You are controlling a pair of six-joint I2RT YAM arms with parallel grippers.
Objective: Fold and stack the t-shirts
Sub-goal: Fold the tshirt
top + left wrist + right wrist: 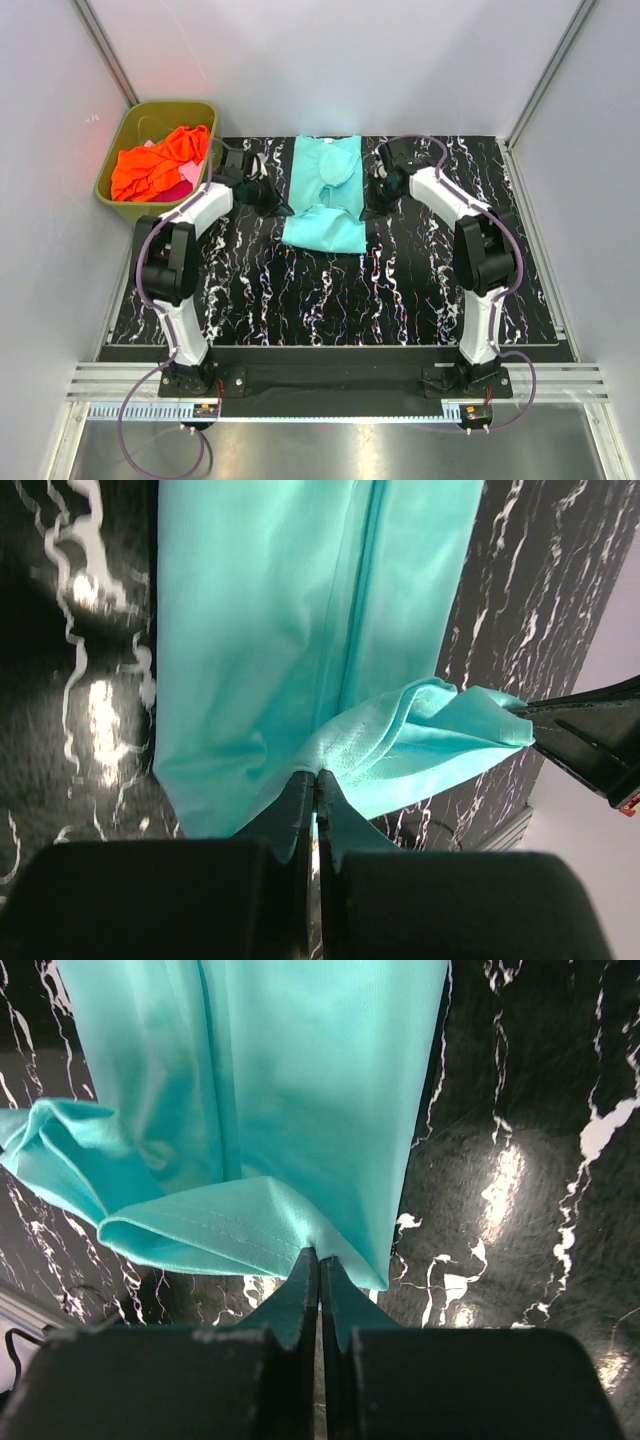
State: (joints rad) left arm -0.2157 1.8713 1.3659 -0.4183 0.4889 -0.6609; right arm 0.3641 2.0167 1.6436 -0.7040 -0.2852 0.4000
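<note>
teal t-shirt lies lengthwise at the far middle of the black marbled surface, its near end bunched up between the arms. left pincer and right pincer are each closed tight on a side of that end. orange t-shirt sits crumpled in the olive tub at far left, with what seems a pink one beneath it.

The teal t-shirt lay flat to the right of the olive-green tub, folded lengthwise into a long strip, with its near hem bunched and lifted at both corners. The orange t-shirt sat crumpled inside the tub, heaped over the pink t-shirt, which barely showed.
</note>
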